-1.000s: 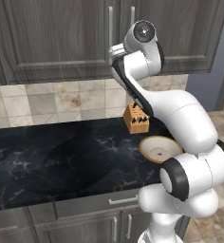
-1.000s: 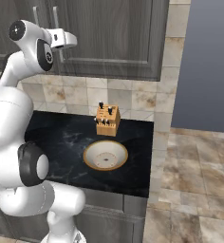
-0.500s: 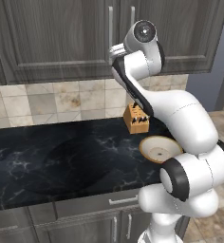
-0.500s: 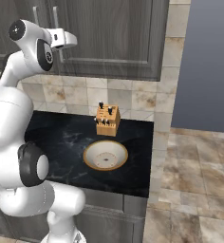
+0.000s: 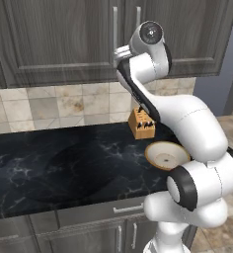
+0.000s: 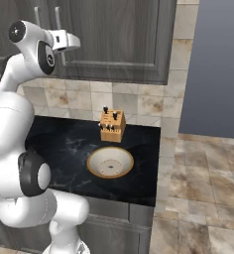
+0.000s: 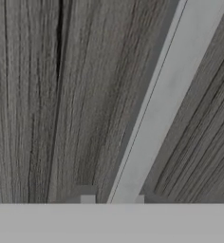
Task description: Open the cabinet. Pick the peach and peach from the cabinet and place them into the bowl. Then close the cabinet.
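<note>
The cabinet (image 5: 54, 39) (image 6: 119, 39) hangs over the counter with both panelled doors shut. My gripper (image 7: 114, 200) is raised against the door fronts (image 7: 38, 95) near the seam between them. It is shut on a long silver bar handle (image 7: 161, 104), which runs up from between the two fingertips (image 7: 88, 199). The hand (image 5: 121, 52) (image 6: 69, 42) reaches the doors at handle height. The bowl (image 5: 158, 155) (image 6: 110, 162), tan-rimmed and cream inside, sits on the dark counter and holds nothing. The peaches are hidden behind the shut doors.
A wooden knife block (image 5: 142, 123) (image 6: 112, 126) stands against the tiled wall just behind the bowl. The black marble counter (image 5: 49, 168) stretches left of it. The counter ends at the right (image 6: 156, 168), beside open tiled floor and a blue-grey wall.
The arm, doors and counter objects stand as they did. The fingers have stayed closed on the handle over the last second.
</note>
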You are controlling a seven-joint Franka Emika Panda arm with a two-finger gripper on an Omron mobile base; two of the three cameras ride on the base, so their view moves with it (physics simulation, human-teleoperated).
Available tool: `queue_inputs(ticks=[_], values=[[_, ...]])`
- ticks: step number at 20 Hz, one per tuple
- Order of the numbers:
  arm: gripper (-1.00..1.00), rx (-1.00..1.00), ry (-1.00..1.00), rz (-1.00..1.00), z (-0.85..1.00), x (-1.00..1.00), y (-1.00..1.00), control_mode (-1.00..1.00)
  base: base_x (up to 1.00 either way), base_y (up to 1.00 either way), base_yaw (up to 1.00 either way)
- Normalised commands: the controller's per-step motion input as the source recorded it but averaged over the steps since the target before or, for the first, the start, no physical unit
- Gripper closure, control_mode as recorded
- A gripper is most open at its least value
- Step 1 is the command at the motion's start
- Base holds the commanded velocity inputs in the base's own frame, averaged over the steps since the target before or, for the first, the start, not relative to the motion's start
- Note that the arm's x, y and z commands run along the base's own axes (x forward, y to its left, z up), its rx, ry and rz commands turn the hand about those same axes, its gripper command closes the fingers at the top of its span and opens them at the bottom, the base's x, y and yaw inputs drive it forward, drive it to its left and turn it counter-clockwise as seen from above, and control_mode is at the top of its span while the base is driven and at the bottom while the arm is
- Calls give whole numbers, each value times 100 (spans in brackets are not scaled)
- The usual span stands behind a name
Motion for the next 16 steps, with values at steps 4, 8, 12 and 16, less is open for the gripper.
queue_inputs(ticks=[4,8,12,16], values=[[100,0,-6,1,0,-36,0,-100,0,0,0],[100,0,-5,0,0,-54,-1,-100,0,0,0],[100,0,-4,0,0,-57,-7,-100,0,0,0],[100,0,0,3,0,-57,-18,-100,0,0,0]])
